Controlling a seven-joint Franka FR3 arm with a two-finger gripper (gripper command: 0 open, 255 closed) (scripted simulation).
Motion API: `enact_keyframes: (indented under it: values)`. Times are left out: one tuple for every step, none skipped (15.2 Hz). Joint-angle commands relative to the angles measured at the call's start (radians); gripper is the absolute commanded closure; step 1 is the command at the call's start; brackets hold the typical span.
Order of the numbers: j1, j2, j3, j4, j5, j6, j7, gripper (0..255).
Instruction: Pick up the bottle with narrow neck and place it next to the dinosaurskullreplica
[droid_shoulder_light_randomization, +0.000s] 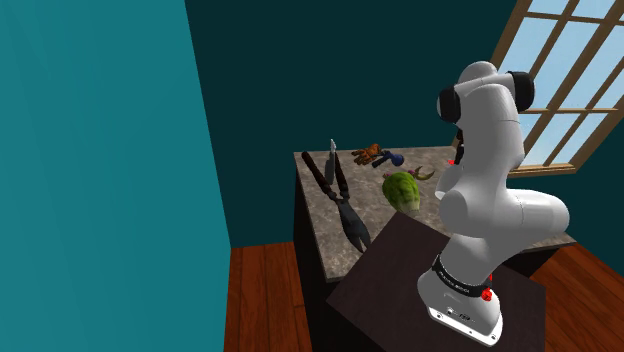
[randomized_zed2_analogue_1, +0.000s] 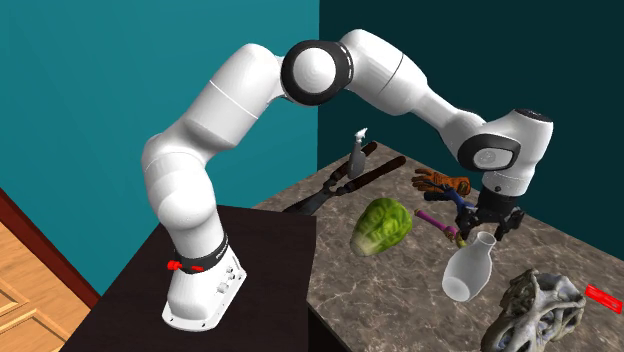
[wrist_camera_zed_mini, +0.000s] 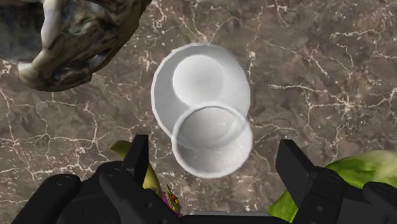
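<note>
A plain white bottle (randomized_zed2_analogue_1: 468, 272) with a narrow neck stands on the marble table (randomized_zed2_analogue_1: 400, 290), close beside the grey dinosaur skull replica (randomized_zed2_analogue_1: 535, 310). My gripper (randomized_zed2_analogue_1: 487, 224) hovers just above the bottle's mouth, open. In the wrist view I look down on the bottle (wrist_camera_zed_mini: 202, 95). Its rim lies between my gripper's (wrist_camera_zed_mini: 216, 164) two black fingers (wrist_camera_zed_mini: 137, 156), which stand wide apart and touch nothing. The skull (wrist_camera_zed_mini: 70, 38) lies just beyond the bottle, off to one side.
A green lettuce head (randomized_zed2_analogue_1: 385, 222) lies near the stand. Long black shears (randomized_zed2_analogue_1: 340, 186), a grey spray bottle (randomized_zed2_analogue_1: 357, 154), brown gloves (randomized_zed2_analogue_1: 446, 183) and a purple-handled tool (randomized_zed2_analogue_1: 434, 220) sit farther back. A small red object (randomized_zed2_analogue_1: 603, 297) lies past the skull. A window (droid_shoulder_light_randomization: 560, 90) is behind the arm.
</note>
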Motion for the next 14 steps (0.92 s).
enact_keyframes:
  values:
    - [0.000,0.000,0.000,0.000,0.000,0.000,0.000,0]
    - [0.000,0.000,0.000,0.000,0.000,0.000,0.000,0]
    - [0.000,0.000,0.000,0.000,0.000,0.000,0.000,0]
    - [0.006,-0.019,-0.008,0.003,-0.008,-0.021,0.004,0]
    - [0.012,-0.036,-0.016,0.007,-0.017,-0.042,0.009,0]
    - [0.018,-0.053,-0.023,0.014,-0.025,-0.065,0.013,0]
    - [0.022,-0.065,-0.028,0.020,-0.031,-0.083,0.017,0]
    - [0.022,-0.065,-0.028,0.020,-0.032,-0.083,0.017,0]
    - [0.022,-0.066,-0.028,0.020,-0.032,-0.083,0.017,0]
    - [0.022,-0.065,-0.028,0.020,-0.032,-0.083,0.017,0]
    - [0.022,-0.065,-0.028,0.020,-0.032,-0.083,0.017,0]
    - [0.022,-0.065,-0.028,0.020,-0.032,-0.083,0.017,0]
    - [0.022,-0.065,-0.028,0.020,-0.032,-0.083,0.017,0]
    - [0.022,-0.065,-0.028,0.020,-0.032,-0.083,0.017,0]
